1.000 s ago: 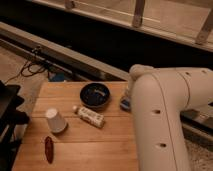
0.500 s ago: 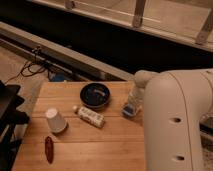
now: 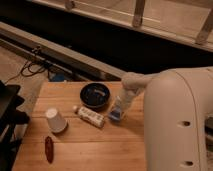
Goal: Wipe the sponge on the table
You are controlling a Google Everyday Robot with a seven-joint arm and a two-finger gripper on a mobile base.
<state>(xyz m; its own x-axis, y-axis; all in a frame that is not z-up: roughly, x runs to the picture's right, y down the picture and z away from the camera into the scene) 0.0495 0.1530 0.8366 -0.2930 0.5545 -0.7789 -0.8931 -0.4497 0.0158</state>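
Sponge (image 3: 115, 117): light-blue, clamped in tool (image 3: 118, 111), set against table (image 3: 90, 147) just right of white bottle (image 3: 91, 116), near dark bowl (image 3: 95, 95); tool slanted downward, apparently for wiping contact.

One view only, looking steeply down from high up onto the tabletop (image 3: 95, 145); it faces across the wood toward the dark channel and pale railing beyond the far edge; the white arm (image 3: 180, 120) bulks very close in the right foreground, hiding that side of the tabletop; the tool (image 3: 119, 109) sits near mid-frame, low over the wood just right of the dark bowl (image 3: 95, 95); the tabletop's near edge runs off the bottom.
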